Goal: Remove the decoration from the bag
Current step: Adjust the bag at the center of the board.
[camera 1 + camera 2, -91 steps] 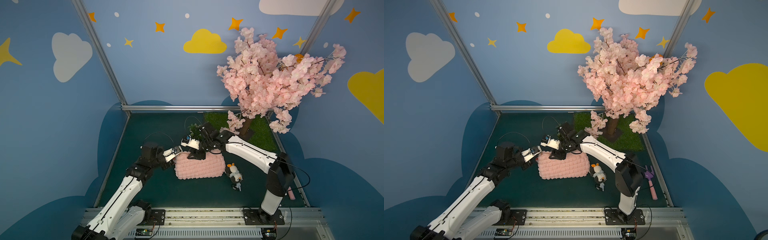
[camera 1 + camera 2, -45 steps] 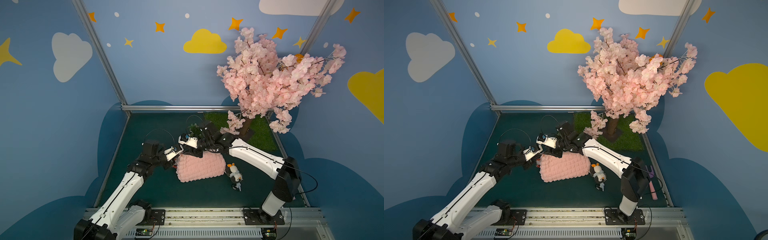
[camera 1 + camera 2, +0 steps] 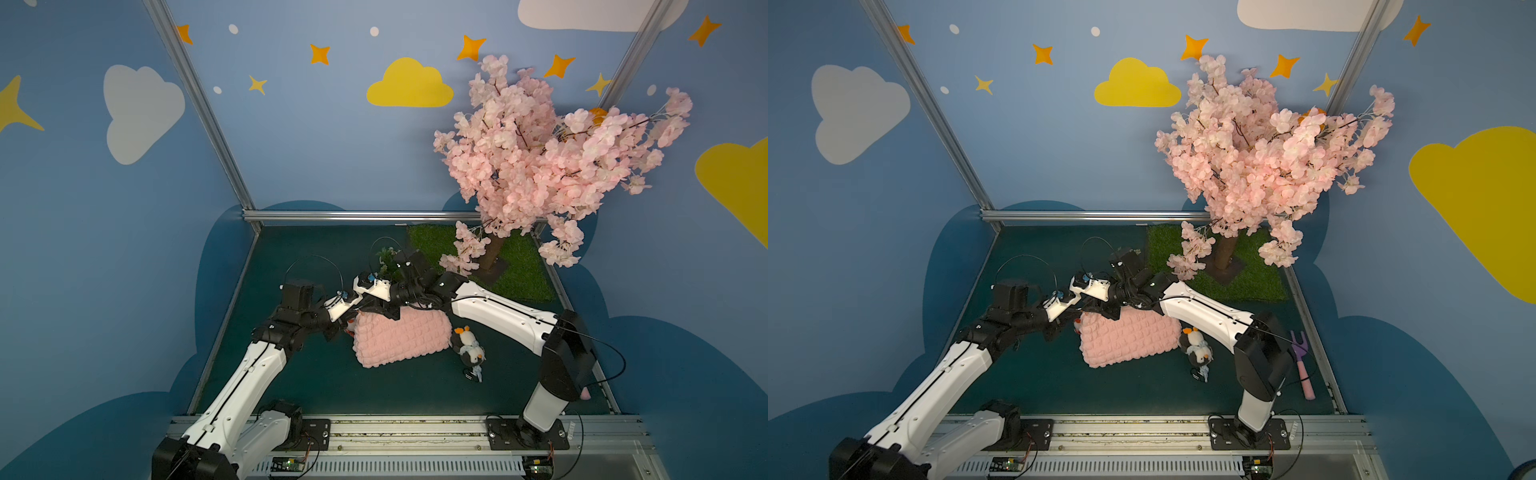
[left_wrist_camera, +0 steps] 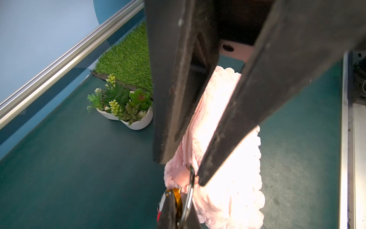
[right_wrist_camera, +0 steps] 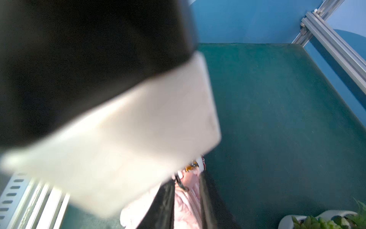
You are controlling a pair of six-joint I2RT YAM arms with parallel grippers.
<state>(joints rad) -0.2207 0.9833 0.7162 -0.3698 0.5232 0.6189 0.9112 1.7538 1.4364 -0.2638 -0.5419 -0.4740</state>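
The pink quilted bag (image 3: 401, 338) (image 3: 1127, 338) lies on the green floor between both arms. A metal ring (image 4: 190, 188) hangs at its left corner. A gold clasp on that ring carries the small white, red and orange decoration (image 4: 165, 200) (image 5: 199, 164) (image 3: 1077, 328). My left gripper (image 4: 178, 215) (image 3: 345, 325) is shut, pinching the clasp and ring of the decoration. My right gripper (image 5: 187, 178) (image 3: 378, 309) straddles the zipper edge right behind that corner. Its dark fingers (image 4: 178, 99) are closing on the plush from both sides.
A plush penguin (image 3: 469, 349) with a clasp lies just right of the bag. A white pot of succulents (image 4: 128, 107) (image 3: 388, 259) stands behind the grippers. The grass mat (image 3: 515, 266) with the blossom tree (image 3: 540, 166) fills the back right. A purple and pink fork (image 3: 1302, 361) lies by the right wall.
The right gripper's jaws have narrowed onto the bag's top edge. The bag has turned a little. The left gripper stays shut at the corner.
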